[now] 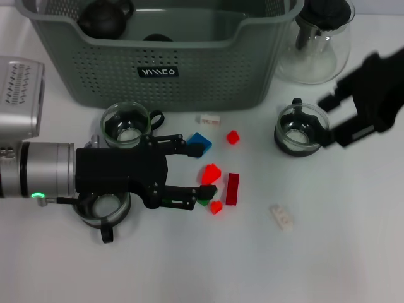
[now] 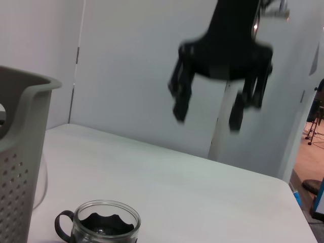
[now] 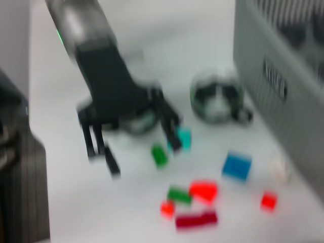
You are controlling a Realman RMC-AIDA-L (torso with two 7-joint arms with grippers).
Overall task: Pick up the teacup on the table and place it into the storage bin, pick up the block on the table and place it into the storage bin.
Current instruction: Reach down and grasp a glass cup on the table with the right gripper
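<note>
Grey-green perforated storage bin (image 1: 252,69) carries a small black label (image 1: 158,72), lettering unreadable; left gripper (image 1: 201,169) spread over scattered blocks, right gripper (image 1: 334,117) spread beside a glass teacup (image 1: 300,129).

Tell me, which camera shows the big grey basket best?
The head view: the storage bin shows its whole front wall and label. The left wrist view catches one corner; the right wrist view, a blurred side.
</note>
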